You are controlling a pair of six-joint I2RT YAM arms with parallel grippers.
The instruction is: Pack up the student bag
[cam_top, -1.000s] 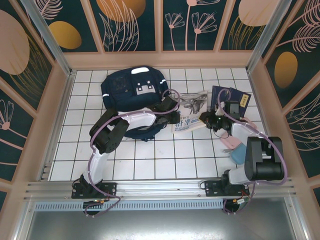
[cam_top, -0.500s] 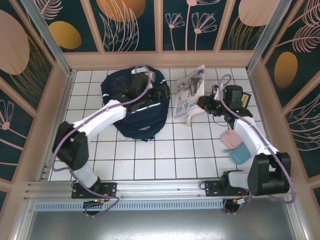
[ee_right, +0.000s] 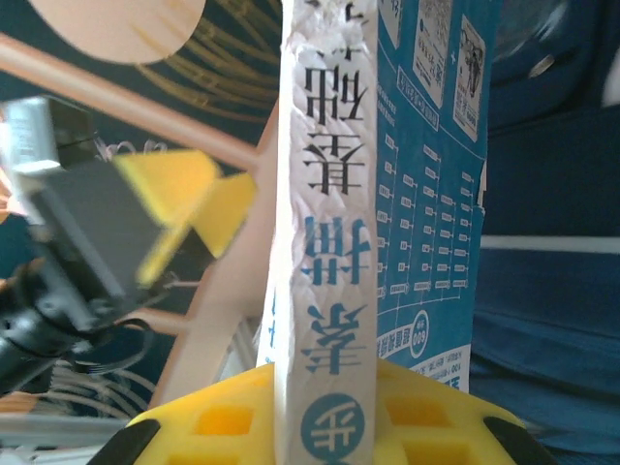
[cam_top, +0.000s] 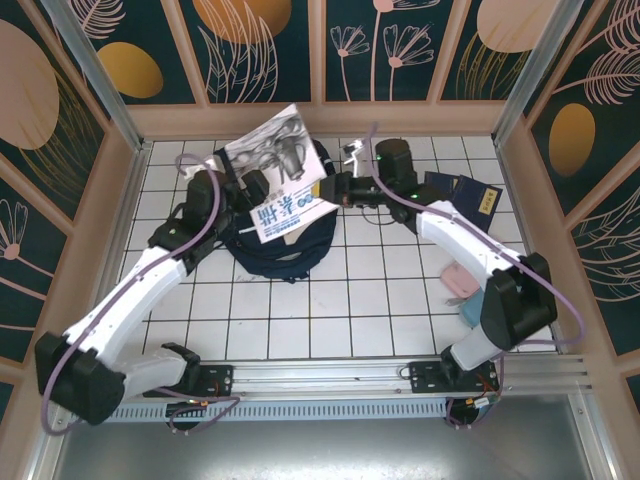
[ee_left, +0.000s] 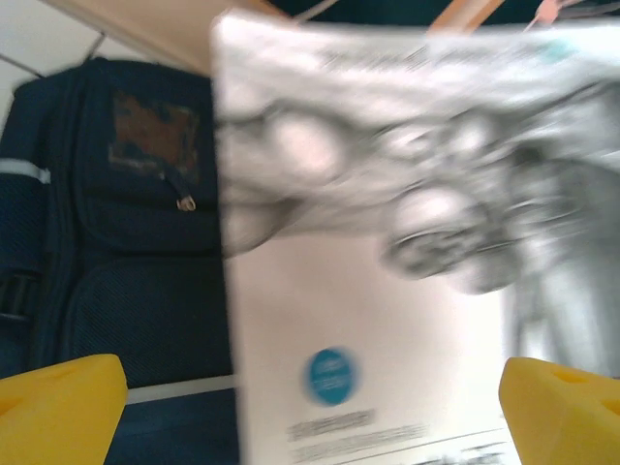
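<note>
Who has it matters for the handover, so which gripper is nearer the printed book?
Right. The right gripper is clamped on the book's edge; the left gripper is open, straddling the cover without clamping it.

Here's a staged robot lab cell: white-tiled worktop (cam_top: 300, 320), floral-printed wall panels (cam_top: 380, 50) boxing it in, aluminium mounting rail (cam_top: 320, 375) along the near edge.

A white workbook (cam_top: 278, 175) stands tilted, left of the two dark blue booklets (cam_top: 470, 192); a pink case (cam_top: 458, 282) and a light blue object (cam_top: 473, 309) lie near those booklets.
</note>
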